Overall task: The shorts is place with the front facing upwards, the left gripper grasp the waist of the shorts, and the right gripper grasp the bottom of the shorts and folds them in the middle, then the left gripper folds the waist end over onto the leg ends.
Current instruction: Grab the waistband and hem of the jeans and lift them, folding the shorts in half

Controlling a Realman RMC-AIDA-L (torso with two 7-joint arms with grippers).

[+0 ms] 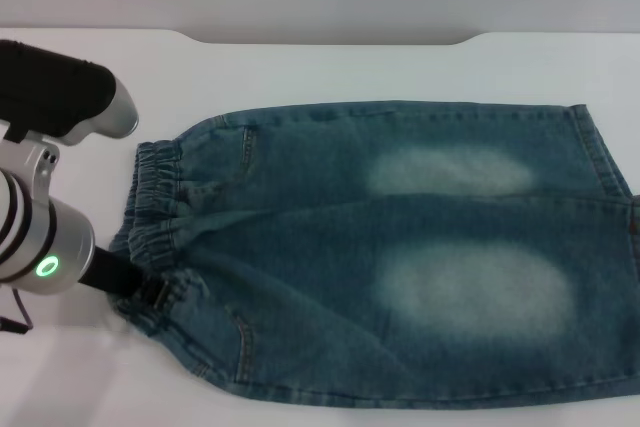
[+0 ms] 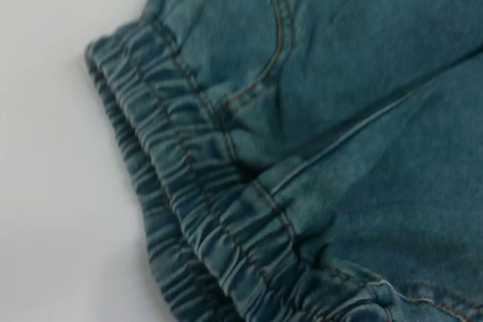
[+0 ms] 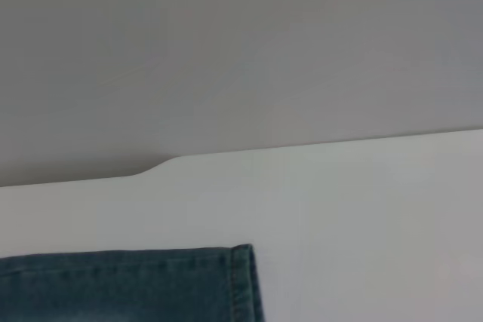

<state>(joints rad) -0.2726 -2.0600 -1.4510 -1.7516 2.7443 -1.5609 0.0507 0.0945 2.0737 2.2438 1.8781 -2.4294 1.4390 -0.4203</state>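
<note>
- The shorts lie flat, front up, across the white table, spread from near its left side to past the head view's right edge; near edge of the denim close to the table's front edge.
- Two pale faded patches on the legs, one nearer the back edge, one nearer the front edge.
- The waist end, gathered elastic, sits toward the table's left side; pocket stitching just beside the band in the left wrist view.
- The leg ends point to the table's right side; hem runs out of the head view. One hem corner shows in the right wrist view, flat on the table.
- The left gripper is at the front-left corner of the waistband, black tip touching the elastic; fingers hidden against the cloth, nearly closed; whether it has hold cannot be told.
- Green light lit on the left arm.
- The right gripper shows in no view.
- Table's back edge has a notched step.
</note>
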